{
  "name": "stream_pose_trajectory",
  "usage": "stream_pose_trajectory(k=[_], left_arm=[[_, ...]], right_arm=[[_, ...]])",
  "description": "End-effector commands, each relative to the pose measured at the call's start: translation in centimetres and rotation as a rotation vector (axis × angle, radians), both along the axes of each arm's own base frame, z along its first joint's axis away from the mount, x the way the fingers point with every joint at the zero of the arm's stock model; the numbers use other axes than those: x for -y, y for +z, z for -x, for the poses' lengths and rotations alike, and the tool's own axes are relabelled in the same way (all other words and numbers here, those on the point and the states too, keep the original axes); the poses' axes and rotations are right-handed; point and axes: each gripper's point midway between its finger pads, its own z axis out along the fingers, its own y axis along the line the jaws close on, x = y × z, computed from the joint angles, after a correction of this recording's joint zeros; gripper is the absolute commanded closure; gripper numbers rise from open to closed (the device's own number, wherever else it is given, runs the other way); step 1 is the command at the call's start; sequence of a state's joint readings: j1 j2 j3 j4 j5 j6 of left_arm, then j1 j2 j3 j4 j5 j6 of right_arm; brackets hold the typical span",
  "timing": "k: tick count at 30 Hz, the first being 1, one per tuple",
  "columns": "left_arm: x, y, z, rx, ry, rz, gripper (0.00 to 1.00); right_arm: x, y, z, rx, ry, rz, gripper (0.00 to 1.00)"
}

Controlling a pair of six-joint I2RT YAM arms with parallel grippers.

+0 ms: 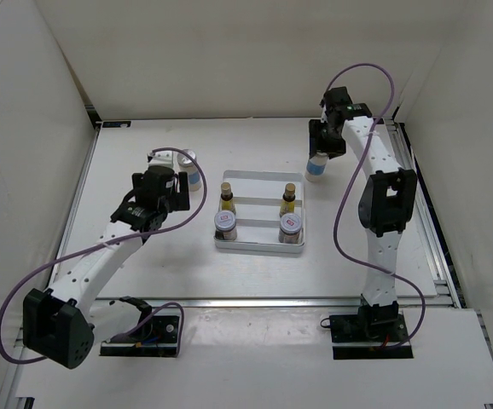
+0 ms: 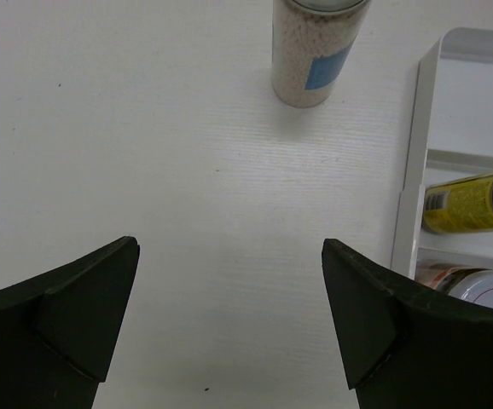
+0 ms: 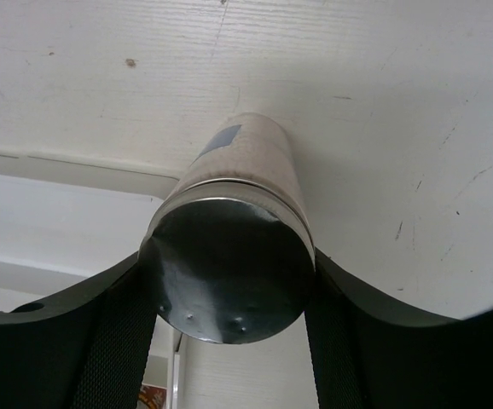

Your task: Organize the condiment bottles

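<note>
Tall white bottle point(image 3: 229, 213) wedged inside right claw point(image 3: 228, 298).

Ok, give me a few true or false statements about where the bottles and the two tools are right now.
1. The tray holds two yellow bottles and two jars. True.
2. The left tool grips a white bottle. False: it is open and empty; the left white bottle stands ahead of it, apart.
3. The right tool has its fingers against both sides of the right white bottle. True.
4. Both white bottles stand in the tray. False: both are on the table outside it.
</note>
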State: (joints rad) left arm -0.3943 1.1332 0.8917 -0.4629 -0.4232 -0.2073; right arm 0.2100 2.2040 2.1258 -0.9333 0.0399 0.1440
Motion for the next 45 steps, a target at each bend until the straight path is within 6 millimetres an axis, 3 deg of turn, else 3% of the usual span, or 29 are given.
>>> stream_pose_trajectory(k=[1, 3, 5, 9, 15, 18, 26, 27, 29, 30, 32, 34, 35, 37, 39, 43, 45], left_arm=[[0.0, 2.1, -0.6, 0.089, 0.016, 0.036, 0.0], [0.2, 1.8, -0.7, 0.077, 0.009, 0.036, 0.0], [0.3, 1.5, -0.7, 0.067, 0.009, 0.032, 0.0], [0.3, 1.5, -0.9, 0.066, 0.009, 0.032, 0.0], [0.4, 1.2, -1.0, 0.057, 0.009, 0.028, 0.0], [0.4, 1.2, -1.0, 0.057, 0.009, 0.028, 0.0], [1.0, 3.7, -3.3, 0.064, 0.003, 0.04, 0.0], [0.9, 4.7, -4.0, 0.071, 0.006, 0.049, 0.0], [1.1, 4.4, -5.0, 0.042, 0.014, 0.051, 0.0], [1.3, 5.4, -5.6, 0.05, 0.013, 0.055, 0.0], [1.8, 5.1, -6.8, 0.03, 0.019, 0.054, 0.0], [1.8, 6.1, -7.9, 0.043, 0.028, 0.059, 0.0], [2.2, 5.6, -8.5, 0.027, 0.017, 0.062, 0.0], [2.6, 6.4, -9.5, 0.043, 0.01, 0.058, 0.0], [2.4, 6.0, -10.5, 0.03, 0.014, 0.064, 0.0], [3.1, 6.6, -12.5, 0.037, -0.008, 0.08, 0.0], [3.1, 5.6, -13.6, 0.015, -0.015, 0.068, 0.0]], right_arm=[[-1.6, 7.7, 0.3, 0.176, 0.067, -0.044, 0.64], [-1.9, 9.3, 1.0, 0.206, 0.088, -0.043, 0.66], [-3.4, 10.5, 2.6, 0.222, 0.136, -0.055, 0.66], [-6.0, 11.2, 5.3, 0.218, 0.21, -0.079, 0.69], [-8.3, 9.9, 7.6, 0.18, 0.261, -0.078, 0.7], [-8.5, 8.5, 8.1, 0.151, 0.268, -0.063, 0.72], [-8.2, 4.4, 8.9, 0.064, 0.252, -0.047, 0.72], [-8.2, 4.1, 9.1, 0.055, 0.252, -0.045, 0.72], [-8.3, 3.4, 8.8, 0.054, 0.252, -0.044, 0.65], [-8.3, 3.0, 8.7, 0.044, 0.252, -0.041, 0.62], [-8.1, 2.2, 8.8, 0.029, 0.246, -0.027, 0.51], [-8.0, 1.8, 8.7, 0.02, 0.234, -0.021, 0.27], [-8.1, 2.2, 8.5, 0.029, 0.234, -0.023, 0.23], [-8.0, 3.4, 8.3, 0.061, 0.229, -0.025, 0.1], [-7.9, 4.8, 8.2, 0.094, 0.215, -0.031, 0.0], [-7.8, 9.3, 8.4, 0.193, 0.214, -0.063, 0.0], [-7.5, 11.1, 9.0, 0.223, 0.214, -0.073, 0.0]])
